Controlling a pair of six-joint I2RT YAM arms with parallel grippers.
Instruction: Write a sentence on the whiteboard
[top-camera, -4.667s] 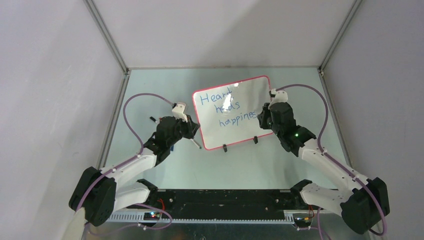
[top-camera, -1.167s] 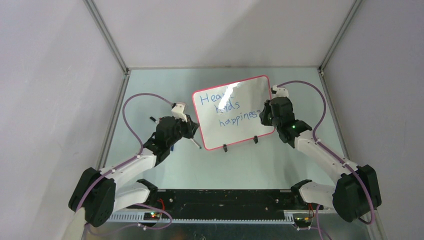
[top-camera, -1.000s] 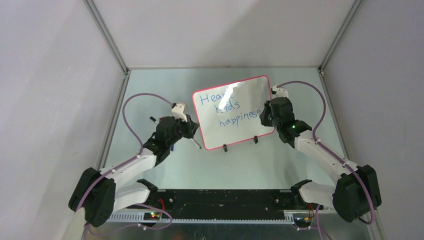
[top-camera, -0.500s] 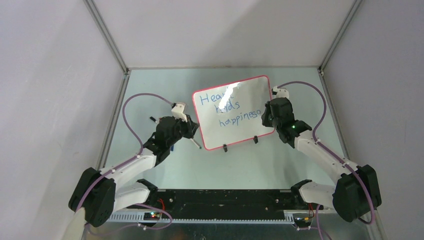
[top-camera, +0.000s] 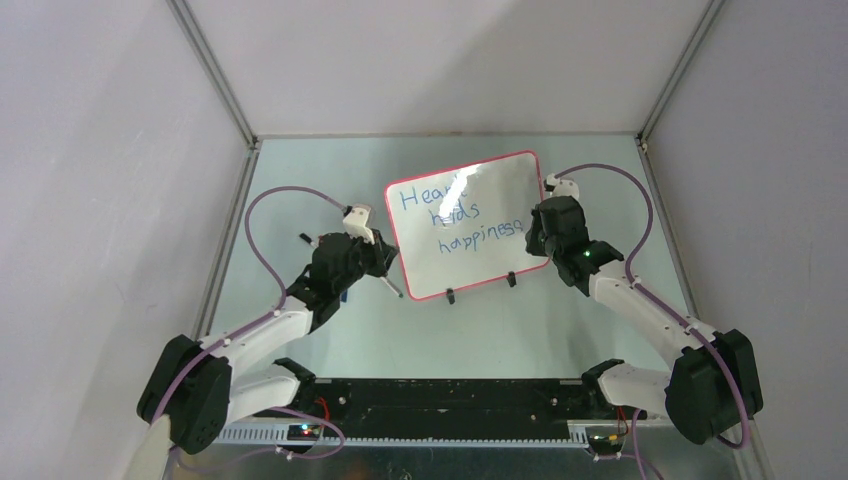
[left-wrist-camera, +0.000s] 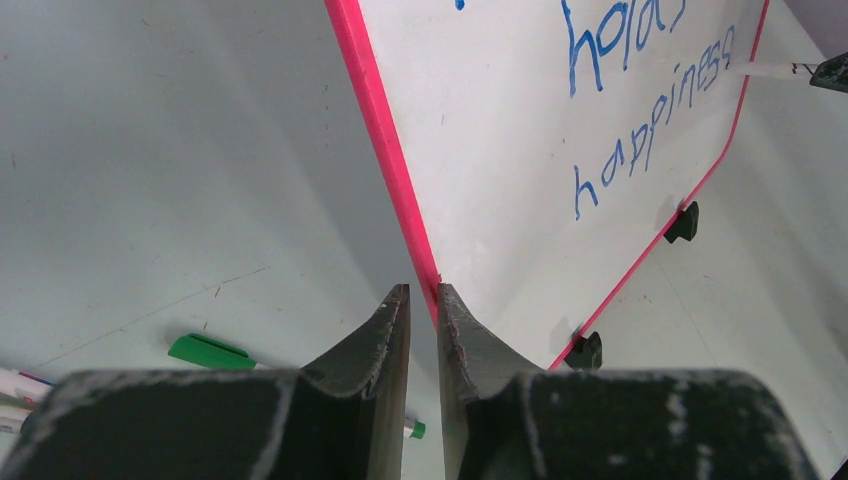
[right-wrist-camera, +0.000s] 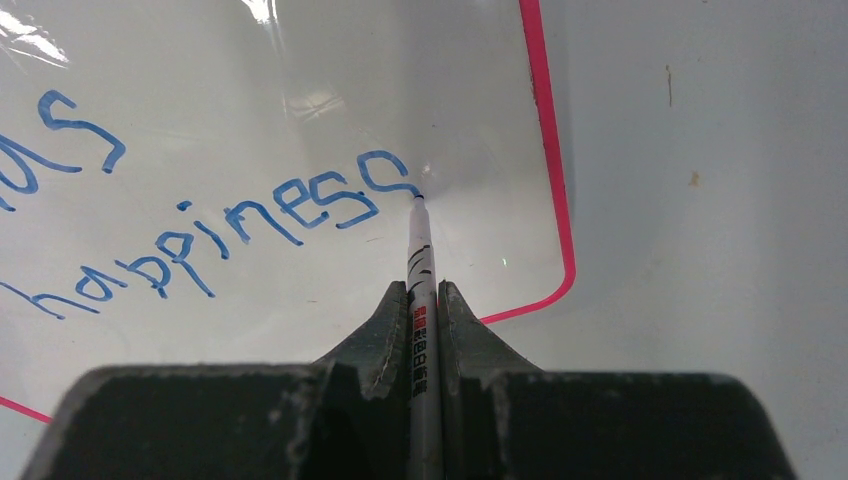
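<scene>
Sentence (top-camera: 455, 214) looks almost finished on the board (top-camera: 470, 270), mid-frame: three blue lines, pen (right-wrist-camera: 418, 250) tip on the last letter. Right claw (right-wrist-camera: 422, 290) grips the pen; left claw (left-wrist-camera: 420, 292) pinches the board's red edge.

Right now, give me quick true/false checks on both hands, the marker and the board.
1. The right hand is shut on a marker whose tip touches the whiteboard. True.
2. The left hand grips the whiteboard's top edge. False: it pinches the red frame on the side edge.
3. The sentence is written in red. False: the lettering is blue.
4. A green-capped pen lies on the table near the left hand. True.
</scene>
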